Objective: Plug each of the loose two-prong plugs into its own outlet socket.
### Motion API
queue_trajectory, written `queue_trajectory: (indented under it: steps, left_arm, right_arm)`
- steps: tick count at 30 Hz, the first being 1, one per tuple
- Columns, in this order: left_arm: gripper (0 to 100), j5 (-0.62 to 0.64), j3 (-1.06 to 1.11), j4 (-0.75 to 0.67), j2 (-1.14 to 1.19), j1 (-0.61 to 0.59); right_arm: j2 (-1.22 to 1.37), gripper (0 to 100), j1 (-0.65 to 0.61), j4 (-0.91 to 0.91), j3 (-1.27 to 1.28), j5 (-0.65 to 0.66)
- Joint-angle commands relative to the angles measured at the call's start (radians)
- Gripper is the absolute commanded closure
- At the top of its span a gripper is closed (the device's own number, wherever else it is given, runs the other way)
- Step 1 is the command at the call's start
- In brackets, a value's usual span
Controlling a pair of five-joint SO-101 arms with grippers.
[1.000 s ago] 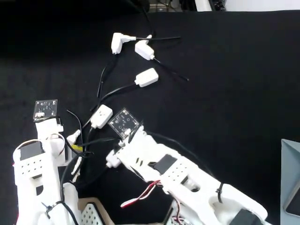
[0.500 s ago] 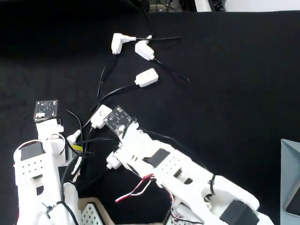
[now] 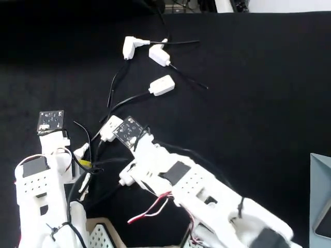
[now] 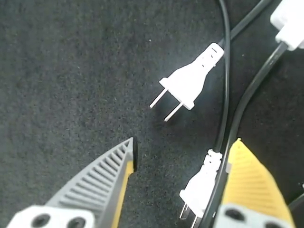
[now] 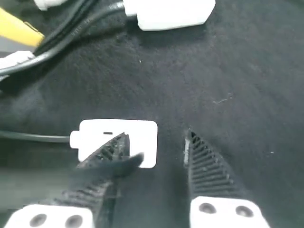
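My left gripper [image 4: 185,142] is open above the black cloth, with a grey finger [image 4: 102,185] and a yellow finger [image 4: 249,185]. A white two-prong plug [image 4: 187,85] lies just beyond the fingertips. A second plug [image 4: 202,183] lies against the yellow finger. My right gripper [image 5: 156,137] is open, and one black finger [image 5: 111,152] overlaps a white outlet socket [image 5: 137,135]. In the high view that socket [image 3: 109,127] sits at the near left side of the right gripper, partly under it. Other sockets [image 3: 162,85] [image 3: 159,55] [image 3: 130,46] lie farther back.
Black cords [image 3: 116,85] run from the sockets toward the arms and cross between them. The left arm [image 3: 44,175] stands at the near left. A grey box [image 3: 321,196] sits at the right edge. The cloth's right half is bare.
The right arm has moved a little, bringing its gripper over the nearest socket. The left arm has not moved.
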Motion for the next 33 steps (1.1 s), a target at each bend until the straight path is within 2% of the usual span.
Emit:
queue_trajectory:
  steps: [1,5,9,12,15,21,29,33]
  left_arm:
    - [69,0.000,-0.044,-0.005,-0.017,-0.004]
    - [69,-0.011,-0.105,0.055,-0.017,0.008]
    - [69,-0.123,-0.189,0.201,-0.017,0.133]
    - [69,-0.132,-0.220,0.232,-0.017,0.231]
    - [69,-0.135,-0.228,0.226,-0.006,0.331]
    - [69,-0.126,-0.206,0.178,-0.005,0.552]
    - [69,-0.034,-0.130,0.052,-0.003,0.760]
    - [69,0.006,-0.094,-0.002,0.029,0.812]
  right_arm:
    - [-0.108,81.5,-0.009,0.075,-0.054,0.003]
    - [-0.160,81.5,-0.009,0.084,-0.001,0.003]
    - [-0.223,82.1,0.012,0.126,0.013,0.003]
    - [-0.317,84.8,0.072,0.218,-0.015,0.003]
    - [-0.438,85.4,0.150,0.301,-0.030,0.008]
    - [-0.628,85.4,0.298,0.342,0.004,0.012]
    - [-0.667,85.6,0.374,0.338,0.038,0.052]
    - [-0.667,85.7,0.384,0.338,0.039,0.054]
